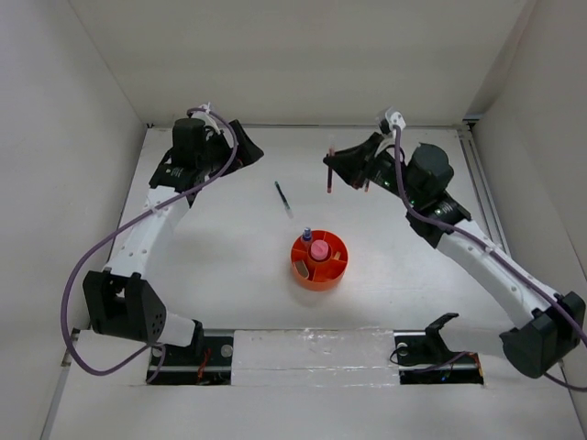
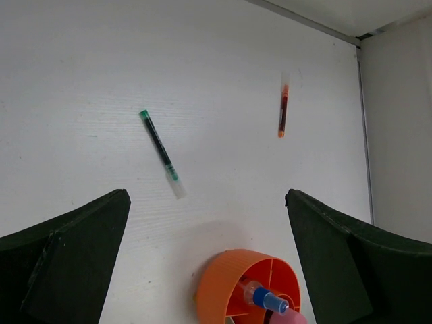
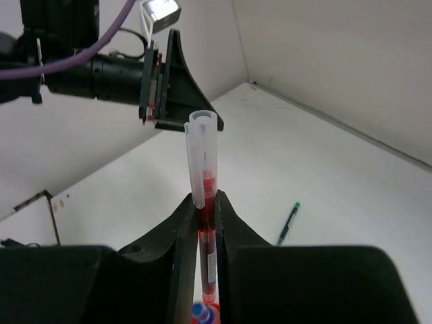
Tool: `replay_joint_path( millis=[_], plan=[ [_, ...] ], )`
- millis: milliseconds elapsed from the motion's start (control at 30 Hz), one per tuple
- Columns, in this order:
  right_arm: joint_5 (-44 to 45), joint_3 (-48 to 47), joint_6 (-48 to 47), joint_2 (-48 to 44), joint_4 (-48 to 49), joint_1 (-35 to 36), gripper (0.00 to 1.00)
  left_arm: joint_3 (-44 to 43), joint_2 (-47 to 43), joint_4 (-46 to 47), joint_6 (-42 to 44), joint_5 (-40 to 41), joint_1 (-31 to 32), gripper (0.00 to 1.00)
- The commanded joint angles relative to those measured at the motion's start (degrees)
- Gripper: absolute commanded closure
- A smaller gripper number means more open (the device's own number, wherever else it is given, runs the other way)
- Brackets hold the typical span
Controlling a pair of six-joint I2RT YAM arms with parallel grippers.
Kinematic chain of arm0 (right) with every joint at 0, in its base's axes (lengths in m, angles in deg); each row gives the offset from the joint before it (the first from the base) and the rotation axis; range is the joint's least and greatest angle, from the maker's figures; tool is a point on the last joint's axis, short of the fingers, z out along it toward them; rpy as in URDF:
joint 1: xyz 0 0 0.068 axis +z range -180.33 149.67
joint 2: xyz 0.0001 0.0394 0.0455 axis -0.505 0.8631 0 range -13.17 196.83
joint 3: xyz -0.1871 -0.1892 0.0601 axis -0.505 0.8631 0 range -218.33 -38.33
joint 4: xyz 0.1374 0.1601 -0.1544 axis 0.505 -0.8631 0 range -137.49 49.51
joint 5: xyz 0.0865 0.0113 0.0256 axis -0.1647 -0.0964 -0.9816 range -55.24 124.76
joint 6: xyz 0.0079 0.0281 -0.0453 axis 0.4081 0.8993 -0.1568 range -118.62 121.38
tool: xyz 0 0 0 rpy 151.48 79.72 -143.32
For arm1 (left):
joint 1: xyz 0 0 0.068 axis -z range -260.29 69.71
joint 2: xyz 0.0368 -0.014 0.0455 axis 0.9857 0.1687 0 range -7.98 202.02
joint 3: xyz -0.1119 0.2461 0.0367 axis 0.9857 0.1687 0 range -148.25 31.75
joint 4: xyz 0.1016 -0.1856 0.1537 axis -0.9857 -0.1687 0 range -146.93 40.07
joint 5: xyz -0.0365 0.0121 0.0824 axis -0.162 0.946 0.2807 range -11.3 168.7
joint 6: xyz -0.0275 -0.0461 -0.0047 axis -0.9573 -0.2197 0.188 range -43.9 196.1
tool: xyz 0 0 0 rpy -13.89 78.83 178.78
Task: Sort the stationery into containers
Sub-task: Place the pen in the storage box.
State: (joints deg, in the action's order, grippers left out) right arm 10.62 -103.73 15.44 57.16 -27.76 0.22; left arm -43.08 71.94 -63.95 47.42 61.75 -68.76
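The round orange tray [image 1: 337, 273] stands mid-table. A pink tube [image 1: 318, 249] is in its central cup, and a clear bottle with a blue cap [image 1: 306, 236] and a tan eraser [image 1: 301, 269] are in outer compartments. My right gripper [image 1: 329, 162] is shut on a red pen [image 1: 327, 177], held upright above the table behind the tray; the right wrist view shows the fingers [image 3: 210, 210] clamped on the pen [image 3: 203, 158]. A dark pen [image 1: 283, 197] lies on the table. My left gripper [image 1: 246, 151] is open and empty at the far left [image 2: 206, 202]. A second red pen [image 2: 283, 111] lies on the table.
White walls close in the table on the left, back and right. In the left wrist view the tray [image 2: 223, 283] sits between the open fingers, with the dark pen [image 2: 160, 152] beyond it. The left arm's wrist [image 3: 101, 64] shows ahead in the right wrist view.
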Motion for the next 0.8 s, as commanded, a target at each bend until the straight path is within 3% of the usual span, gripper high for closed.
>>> replay_joint_path(
  millis=[0, 133, 233, 467, 767],
  plan=[
    [4.0, 5.45, -4.31, -6.94, 1.95, 0.92, 1.0, -2.52, 0.32, 0.83, -2.16, -2.29, -0.02, 0.0],
    [18.47, 14.05, -0.99, -16.86, -0.86, 3.29, 1.0, -1.91, 2.25, 1.36, -3.83, -5.01, -0.02, 0.0],
    [23.15, 18.11, 2.79, -20.74, -1.48, 4.6, 1.0, -1.11, 2.87, 2.85, -4.35, -6.34, -0.02, 0.0],
    [43.7, 26.9, 14.49, -26.64, -5.25, 12.42, 1.0, -1.81, 5.07, 2.86, -4.88, -6.87, -0.02, 0.0],
    [51.65, 31.22, 23.55, -26.12, -7.27, 18.15, 1.0, -2.43, 6.92, 2.33, -5.41, -7.66, -0.02, 0.0]
  ],
)
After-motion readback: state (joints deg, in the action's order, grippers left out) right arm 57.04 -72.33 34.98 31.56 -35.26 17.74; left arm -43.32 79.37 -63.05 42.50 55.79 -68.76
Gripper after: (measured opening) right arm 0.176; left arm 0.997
